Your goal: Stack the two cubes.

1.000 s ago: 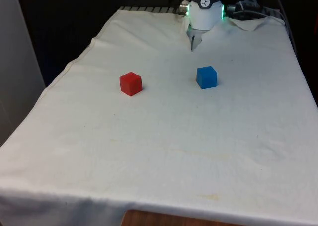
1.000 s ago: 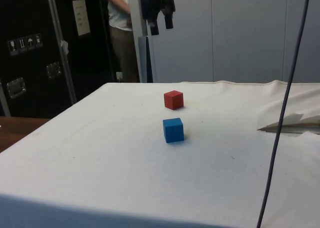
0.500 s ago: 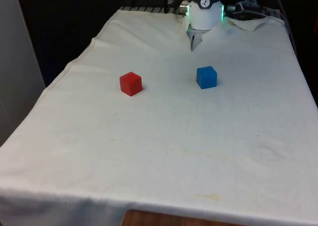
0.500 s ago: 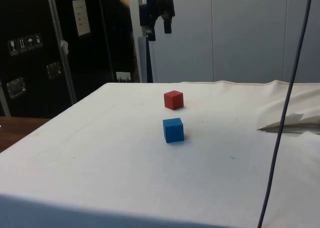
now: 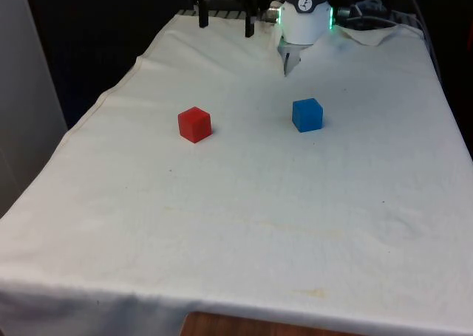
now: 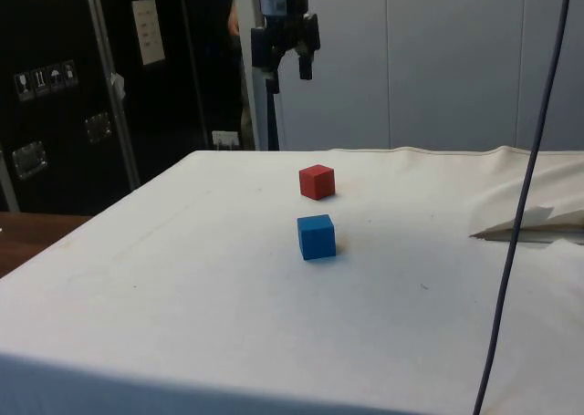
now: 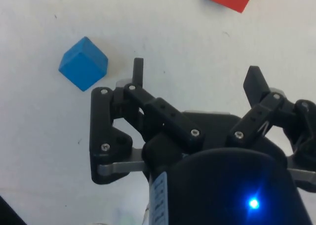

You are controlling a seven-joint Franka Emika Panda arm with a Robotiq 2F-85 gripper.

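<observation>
White cloth (image 5: 244,225), pincer (image 6: 285,66) aloft, spread, empty

front view faces along table, side view across, both sharing cubes

A white cloth (image 5: 244,225) is covering the desk. Dark cabinets (image 6: 55,87) are standing behind it beside pale wall panels (image 6: 438,59).

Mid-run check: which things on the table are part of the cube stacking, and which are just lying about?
Part of the job:
- red cube
- blue cube
- hand, open, high above the table

Just lying about:
- white cloth covering the table
- dark cable hanging in front of the side view
- cables at the table's far end
</observation>
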